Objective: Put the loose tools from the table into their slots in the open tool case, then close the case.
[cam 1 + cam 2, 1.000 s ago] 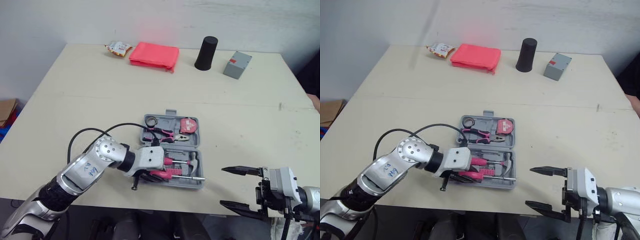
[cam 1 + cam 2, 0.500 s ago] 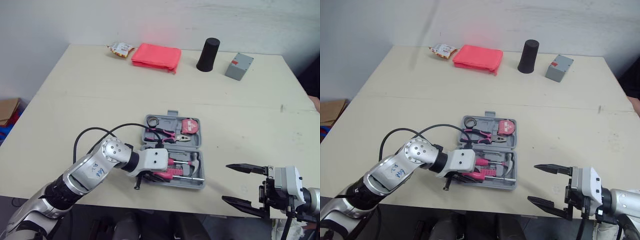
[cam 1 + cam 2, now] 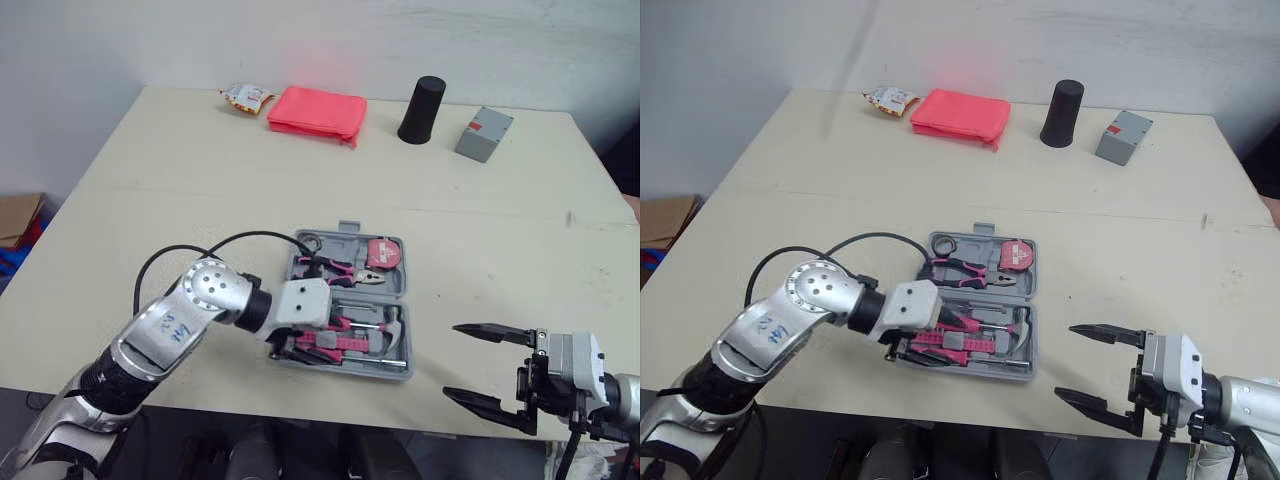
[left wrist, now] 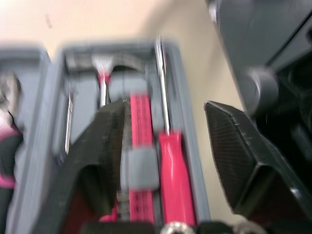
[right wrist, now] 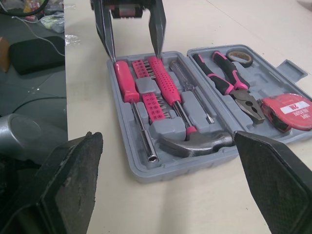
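The grey plastic tool case (image 5: pixel 161 170) lay open and flat near the front edge of the beige table (image 3: pixel 200 180). The far half held pink-handled pliers (image 5: pixel 229 87), a red tape measure (image 5: pixel 287 114) and a black tape roll (image 5: pixel 241 57). The near half held two pink-handled screwdrivers (image 5: pixel 126 83) and a steel hammer (image 5: pixel 195 141).

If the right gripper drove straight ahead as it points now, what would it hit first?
Most likely the near side wall of the tool case, beside the hammer. Before that there is just bare table, though depth is hard to judge.
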### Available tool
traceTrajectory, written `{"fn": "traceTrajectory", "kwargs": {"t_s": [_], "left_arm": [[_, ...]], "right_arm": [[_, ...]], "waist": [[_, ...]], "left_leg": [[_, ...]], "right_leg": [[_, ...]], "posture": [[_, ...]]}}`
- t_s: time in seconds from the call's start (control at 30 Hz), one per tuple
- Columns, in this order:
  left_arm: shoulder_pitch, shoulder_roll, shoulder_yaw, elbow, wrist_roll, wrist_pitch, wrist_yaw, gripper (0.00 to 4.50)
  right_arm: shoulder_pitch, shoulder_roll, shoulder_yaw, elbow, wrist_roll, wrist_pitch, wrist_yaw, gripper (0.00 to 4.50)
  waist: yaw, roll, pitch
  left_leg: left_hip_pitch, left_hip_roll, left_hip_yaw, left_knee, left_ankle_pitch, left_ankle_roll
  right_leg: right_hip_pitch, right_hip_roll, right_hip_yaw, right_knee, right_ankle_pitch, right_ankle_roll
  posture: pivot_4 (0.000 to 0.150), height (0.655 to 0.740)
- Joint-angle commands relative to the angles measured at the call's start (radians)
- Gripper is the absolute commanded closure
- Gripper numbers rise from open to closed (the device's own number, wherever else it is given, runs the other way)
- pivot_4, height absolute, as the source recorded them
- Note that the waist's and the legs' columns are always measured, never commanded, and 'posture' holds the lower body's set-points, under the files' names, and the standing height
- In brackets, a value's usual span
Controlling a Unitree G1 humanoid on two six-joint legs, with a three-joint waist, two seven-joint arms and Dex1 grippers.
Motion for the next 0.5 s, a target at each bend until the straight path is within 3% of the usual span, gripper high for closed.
{"fn": "traceTrajectory", "kwargs": {"t_s": [0.03,0.1,0.13,0.33,0.5], "left_arm": [[0.077,-0.034,0.058,0.059,-0.05,-0.175,-0.045,3.44],[0.123,-0.056,0.056,0.115,-0.03,-0.26,-0.049,4.36],[0.148,-0.065,0.045,0.15,-0.008,-0.284,-0.036,4.44],[0.215,-0.114,0.002,0.272,0.1,-0.429,0.018,4.44],[0.222,-0.093,-0.035,0.348,0.178,-0.505,0.002,4.44]], "right_arm": [[0.003,0.015,0.0,0.011,-0.006,-0.031,0.008,0.0],[0.006,0.019,0.003,0.019,-0.011,-0.039,0.009,0.0],[0.008,0.021,0.003,0.023,-0.012,-0.044,0.011,0.0],[0.041,0.021,-0.009,0.018,-0.002,-0.04,0.025,0.0],[0.053,0.023,-0.015,0.018,-0.004,-0.044,0.023,0.0]], "waist": [[-0.001,0.0,0.0],[0.0,0.0,0.0],[0.0,0.001,0.0],[0.001,0.001,0.0],[0.001,0.002,-0.001]], "left_leg": [[0.0,0.0,0.0,0.0,0.0,0.0],[0.0,0.0,0.0,0.0,0.0,0.0],[0.0,0.0,0.0,0.0,0.0,0.0],[0.0,0.0,0.0,0.0,-0.001,0.001],[0.0,0.0,0.0,0.0,-0.002,0.002]], "right_leg": [[0.0,0.0,0.0,0.0,0.0,0.0],[0.0,0.001,0.0,0.0,0.0,0.0],[0.0,0.001,0.0,0.0,0.0,0.0],[0.001,0.0,0.0,-0.003,0.001,0.0],[0.001,-0.001,0.0,-0.003,0.002,0.001]], "posture": [[0.15,0.74],[0.15,0.74],[0.15,0.74],[0.15,0.74],[0.15,0.74]]}}
